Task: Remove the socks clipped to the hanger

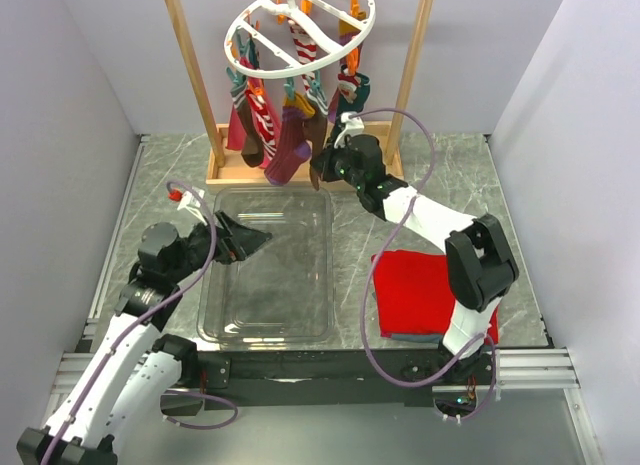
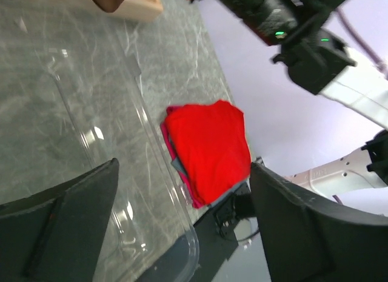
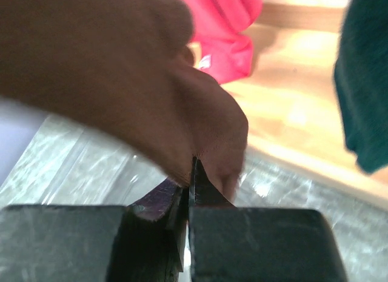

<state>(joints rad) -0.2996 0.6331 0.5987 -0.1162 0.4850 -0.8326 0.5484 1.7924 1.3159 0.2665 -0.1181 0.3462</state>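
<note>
Several socks hang clipped to the white round hanger [image 1: 300, 25]: a red-and-white striped sock [image 1: 262, 115], a magenta-purple sock [image 1: 288, 150], a brown sock [image 1: 316, 145] and a dark teal sock [image 1: 355, 85]. My right gripper [image 1: 322, 170] is shut on the lower end of the brown sock [image 3: 121, 82], and in its wrist view the right gripper [image 3: 193, 173] pinches the fabric between its closed jaws. The magenta sock [image 3: 227, 27] and the teal sock [image 3: 367, 82] hang behind. My left gripper [image 1: 255, 240] is open over the clear tray, and in its wrist view the left gripper [image 2: 182, 167] holds nothing.
A clear plastic tray [image 1: 330, 265] lies between the arms. A red folded cloth [image 1: 420, 290] lies on the right beside the tray, by the right arm's base. The hanger's wooden frame has a base [image 1: 235, 170] at the back and two posts.
</note>
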